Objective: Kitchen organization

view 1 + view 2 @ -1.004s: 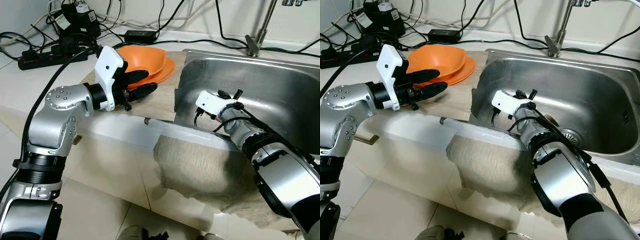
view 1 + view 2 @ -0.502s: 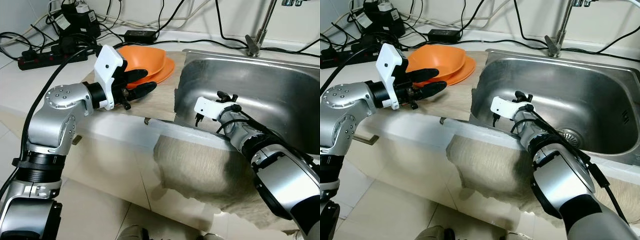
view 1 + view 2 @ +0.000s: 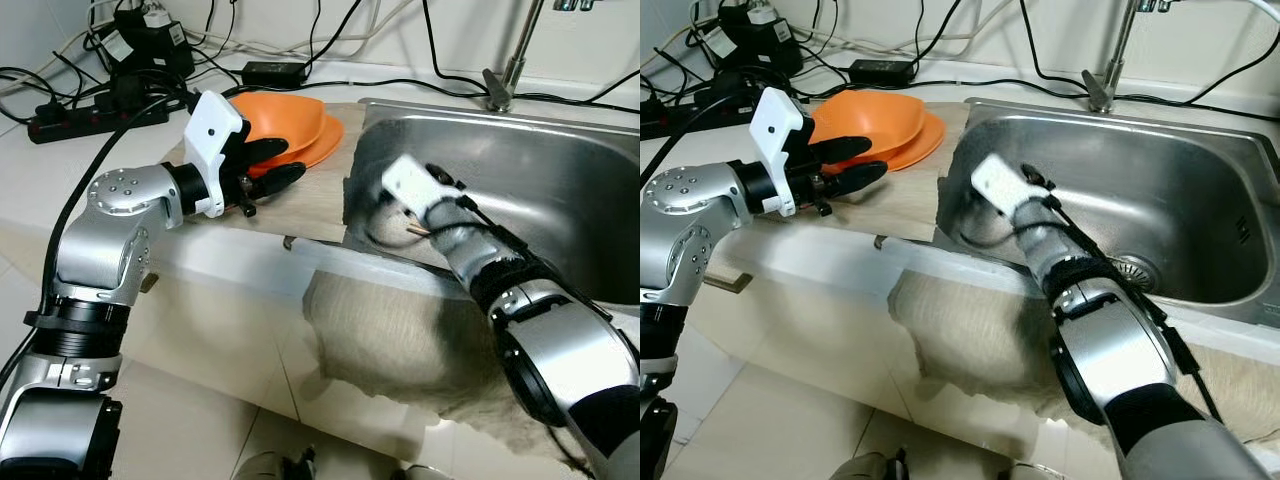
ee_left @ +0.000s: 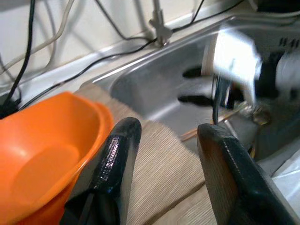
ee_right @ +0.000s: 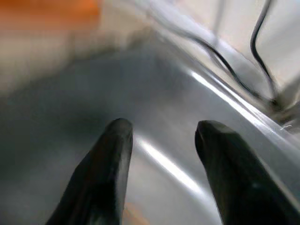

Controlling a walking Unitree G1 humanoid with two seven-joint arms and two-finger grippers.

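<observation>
An orange bowl (image 3: 290, 118) sits in an orange plate (image 3: 326, 148) at the back of a wooden board (image 3: 310, 200), left of the steel sink (image 3: 560, 170). My left gripper (image 3: 278, 163) hovers open just in front of the bowl, its black fingers (image 4: 117, 154) holding nothing. My right arm reaches over the sink's front rim, its white wrist block (image 3: 405, 180) near the left wall. Inside the basin my right gripper (image 5: 161, 138) stands open and empty, blurred by motion.
A faucet (image 3: 505, 75) rises behind the sink. A power strip (image 3: 90, 115), a black adapter (image 3: 272, 70) and tangled cables crowd the counter's back left. A beige wood-grain patch shows on the counter's front below the sink.
My right wrist has swung up and left toward the sink's left wall, turning as it went. The left gripper stays by the bowl. The camera shifted slightly.
</observation>
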